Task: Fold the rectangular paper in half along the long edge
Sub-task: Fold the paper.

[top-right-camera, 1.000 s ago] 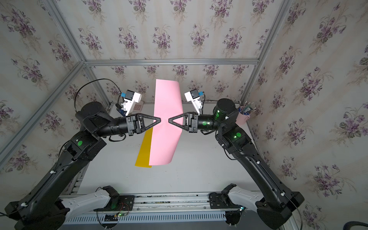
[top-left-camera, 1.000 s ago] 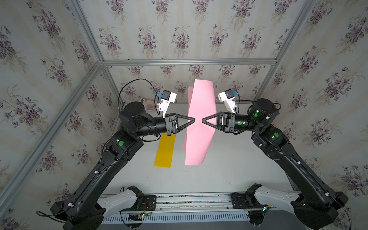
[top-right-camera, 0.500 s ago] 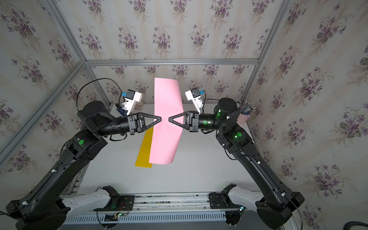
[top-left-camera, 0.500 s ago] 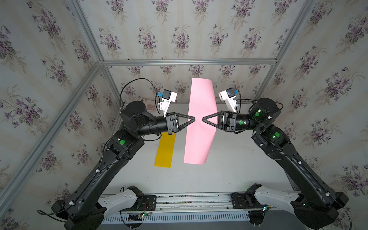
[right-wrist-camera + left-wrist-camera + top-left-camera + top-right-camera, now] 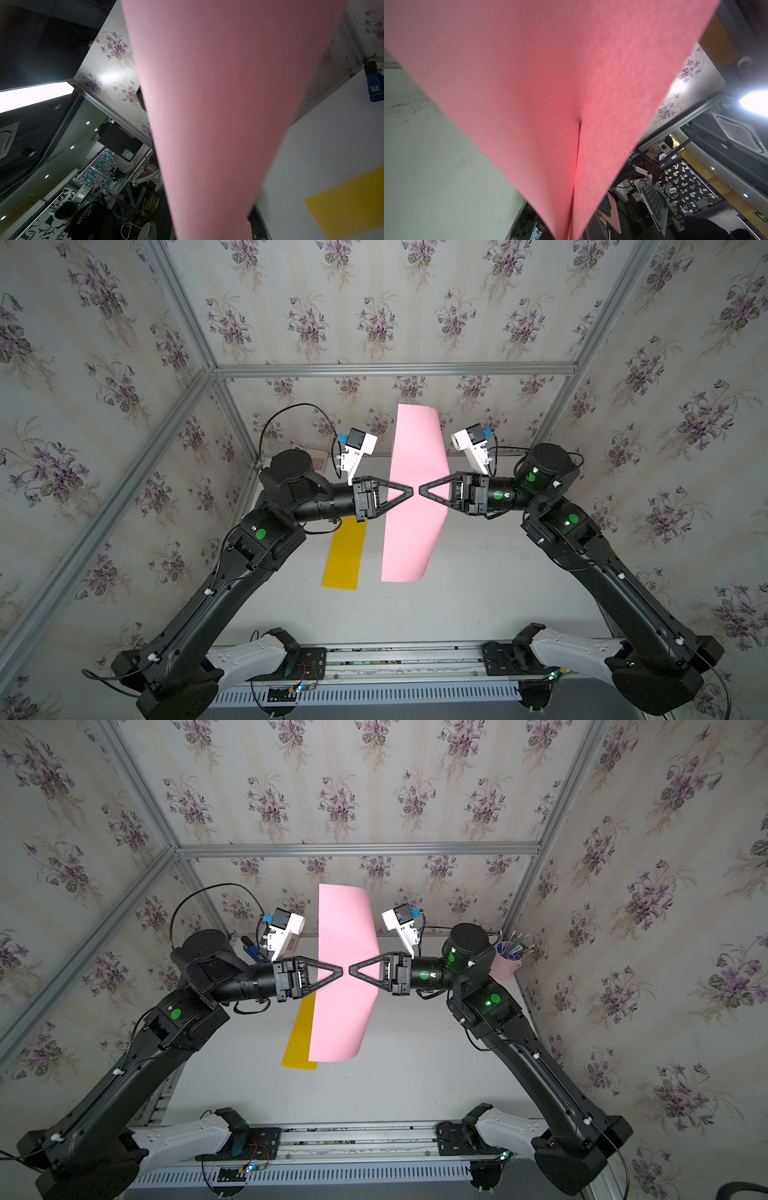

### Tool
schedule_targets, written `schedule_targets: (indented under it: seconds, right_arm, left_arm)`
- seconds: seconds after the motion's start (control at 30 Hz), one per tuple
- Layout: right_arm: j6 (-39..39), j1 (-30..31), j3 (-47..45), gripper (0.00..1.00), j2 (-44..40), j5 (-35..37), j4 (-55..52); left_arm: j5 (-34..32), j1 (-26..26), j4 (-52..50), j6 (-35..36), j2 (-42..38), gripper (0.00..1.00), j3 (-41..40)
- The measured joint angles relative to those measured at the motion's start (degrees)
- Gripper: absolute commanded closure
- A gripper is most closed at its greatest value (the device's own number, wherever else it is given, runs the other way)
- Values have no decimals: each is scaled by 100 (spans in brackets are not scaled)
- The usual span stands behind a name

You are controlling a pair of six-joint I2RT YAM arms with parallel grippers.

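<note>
Pink paper (image 5: 415, 439) hangs upright above the table (image 5: 490, 593), pinched near its middle where the left tool (image 5: 410, 491) and right tool (image 5: 421, 491) meet tip to tip, each closed on the sheet. Gripped at one small spot, the limp sheet could swing, slip free or bend crooked, leaving its long edges mismatched. Open table lies under the tools for laying it down, with only a yellow paper strip (image 5: 343, 560) beneath the left tool.

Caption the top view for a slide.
The left pincer and right pincer, facing, pinch the pink paper aloft; a yellow paper lies on the table.
</note>
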Motion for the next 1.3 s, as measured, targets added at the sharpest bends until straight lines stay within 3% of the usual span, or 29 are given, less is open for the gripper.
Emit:
schedule_targets:
  seconds: [0.27, 0.53, 0.63, 0.8, 0.9, 0.97, 1.0, 1.03, 1.1, 1.13, 1.2, 1.27, 1.3]
  right_arm:
    - [289, 0, -201, 92, 11, -13, 540]
    - [446, 0, -315, 74, -107, 85, 922]
    - [369, -7, -184, 76, -188, 199, 909]
    - [240, -114, 4, 100, -299, 339, 859]
    - [173, -125, 59, 100, -310, 426, 748]
    - [118, -142, 90, 82, -341, 503, 654]
    - [105, -144, 129, 78, -341, 542, 616]
    - [92, -146, 162, 79, -343, 599, 619]
    - [-26, -160, 243, 98, -343, 737, 621]
    - [-24, -162, 262, 100, -343, 772, 636]
    - [-26, -162, 271, 100, -345, 820, 640]
    - [-28, -162, 271, 85, -341, 866, 649]
    - [-26, -162, 280, 85, -334, 890, 658]
  left_arm:
    - [-20, -70, 20, 2, 48, 100, 17]
    - [-15, -94, 15, 55, 2, 100, 37]
    - [9, -94, 55, 57, -81, 100, -2]
    - [79, -96, 184, 55, -155, 100, -9]
    - [125, -101, 299, 44, -164, 100, -9]
    - [153, -101, 352, 44, -168, 100, -17]
    - [155, -111, 380, 44, -170, 100, -22]
    - [179, -116, 369, 42, -175, 100, -28]
    - [214, -116, 367, 42, -184, 100, -42]
    - [214, -116, 367, 42, -186, 100, -46]
    - [223, -129, 369, 42, -186, 100, -52]
    - [225, -144, 376, 42, -186, 100, -55]
    - [227, -160, 382, 42, -184, 100, -57]
